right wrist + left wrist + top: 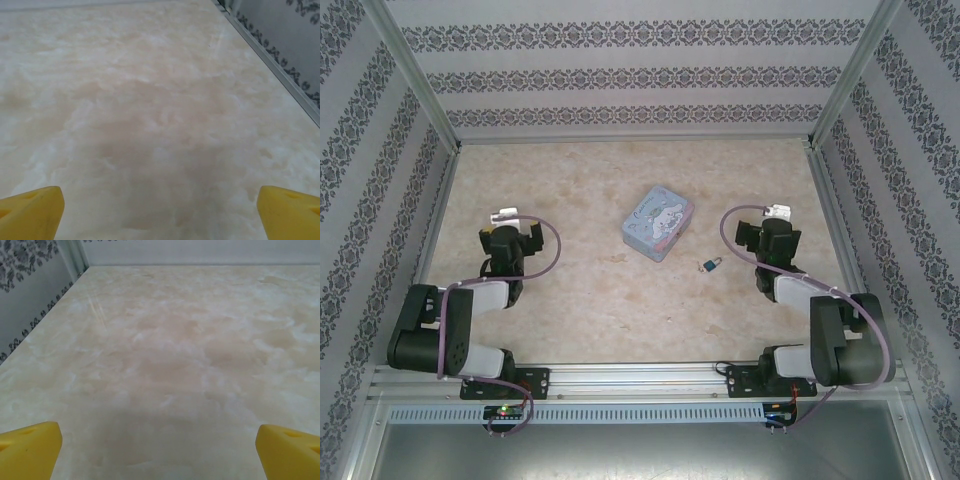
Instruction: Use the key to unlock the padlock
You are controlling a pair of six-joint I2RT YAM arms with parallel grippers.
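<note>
The tiny teal-blue padlock (715, 264) lies on the marbled table (590, 300), right of centre. A small dark sliver touching its left side looks like the key (703, 266). My right gripper (763, 226) hovers a short way right of and beyond the padlock, open and holding nothing. My left gripper (510, 228) is over the left side of the table, far from the padlock, also open. In the left wrist view the left gripper (160, 452) shows yellow fingertips (30, 447) spread wide over bare table. In the right wrist view the right gripper (160, 212) looks the same.
A pale blue rectangular tin (658, 223) with a cartoon picture sits near the table's middle, up and left of the padlock. Patterned walls with metal rails (432, 230) enclose the table on three sides. Free room lies between the arms.
</note>
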